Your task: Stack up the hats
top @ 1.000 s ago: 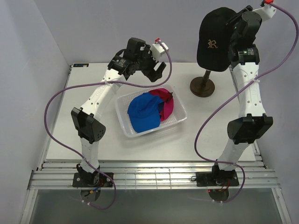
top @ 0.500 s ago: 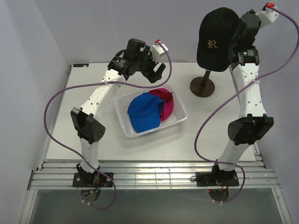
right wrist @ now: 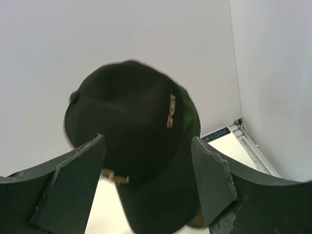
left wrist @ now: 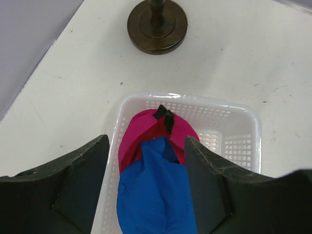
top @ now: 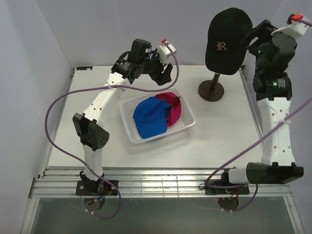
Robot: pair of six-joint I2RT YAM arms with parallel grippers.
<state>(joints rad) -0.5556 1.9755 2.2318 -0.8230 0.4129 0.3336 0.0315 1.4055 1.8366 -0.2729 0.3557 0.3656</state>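
Note:
A black cap (top: pixel 224 39) with a gold letter sits on the mannequin head on its brown stand (top: pixel 211 90). In the right wrist view the black cap (right wrist: pixel 126 112) fills the middle. My right gripper (top: pixel 254 38) is open and empty just right of the cap (right wrist: pixel 146 141). A blue cap (top: pixel 148 117) lies over a magenta-red cap (top: pixel 173 108) in the clear tray (top: pixel 127 127). My left gripper (top: pixel 163 75) hovers open and empty above the tray's far side (left wrist: pixel 146 141), over the blue cap (left wrist: pixel 156 195) and the magenta-red cap (left wrist: pixel 139 134).
The stand's round base (left wrist: pixel 157 24) stands beyond the tray (left wrist: pixel 234 105). Grey walls close in the table at the back, left and right. Purple cables hang from both arms.
My right arm has swung to the right, drawing its open gripper back from the black cap's side. My left gripper has shifted slightly above the tray. The caps have not moved.

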